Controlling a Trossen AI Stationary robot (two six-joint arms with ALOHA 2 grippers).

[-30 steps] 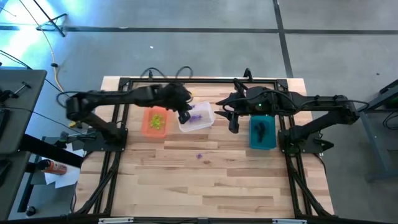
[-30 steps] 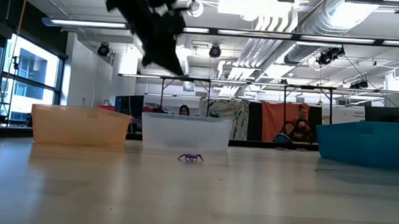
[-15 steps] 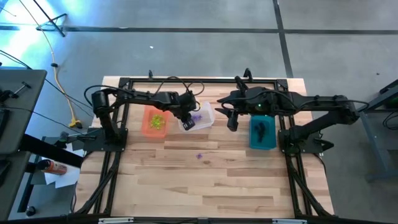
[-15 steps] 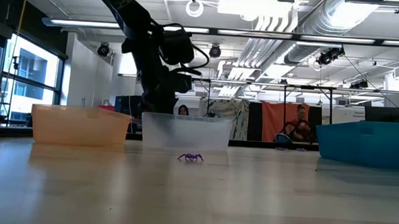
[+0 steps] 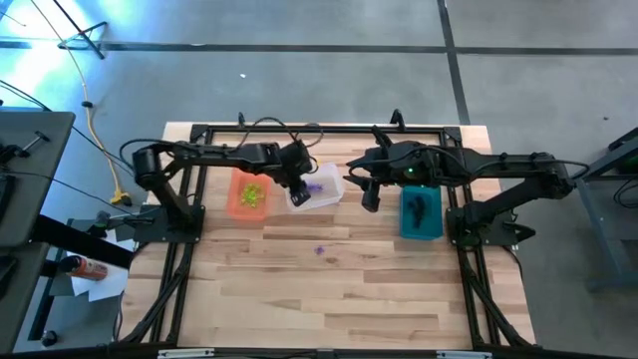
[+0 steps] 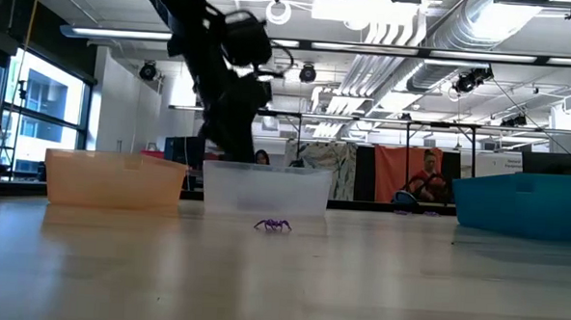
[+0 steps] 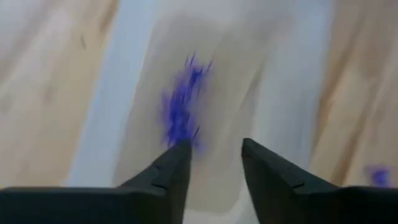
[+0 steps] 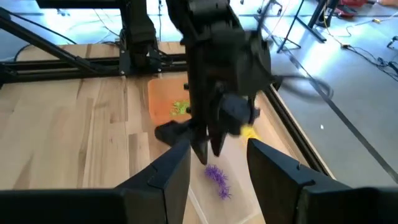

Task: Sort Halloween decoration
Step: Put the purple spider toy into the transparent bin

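Note:
Purple Halloween decorations (image 7: 180,115) lie in the clear bin (image 5: 325,195). My left gripper (image 7: 214,146) hangs open just above them, at the bin's left end (image 6: 229,167), with nothing between its fingers. One purple decoration (image 5: 319,250) lies on the bare table (image 6: 273,224) nearer the front edge. Yellow-green ones (image 5: 251,194) lie in the orange bin (image 5: 235,199), and black ones (image 5: 419,207) in the teal bin (image 5: 435,225). My right gripper (image 5: 371,197) waits open (image 8: 217,144) between the clear and teal bins.
The three bins stand in a row across the table's far half: orange (image 6: 116,180), clear (image 6: 265,190), teal (image 6: 525,204). Black frame rails (image 5: 189,229) run along the table's sides. The wooden top in front of the bins holds only the one purple decoration.
My left gripper has come down from well above the table to the clear bin's rim, then risen slightly. The left arm has swung at the elbow. The purple decoration on the table has stayed put.

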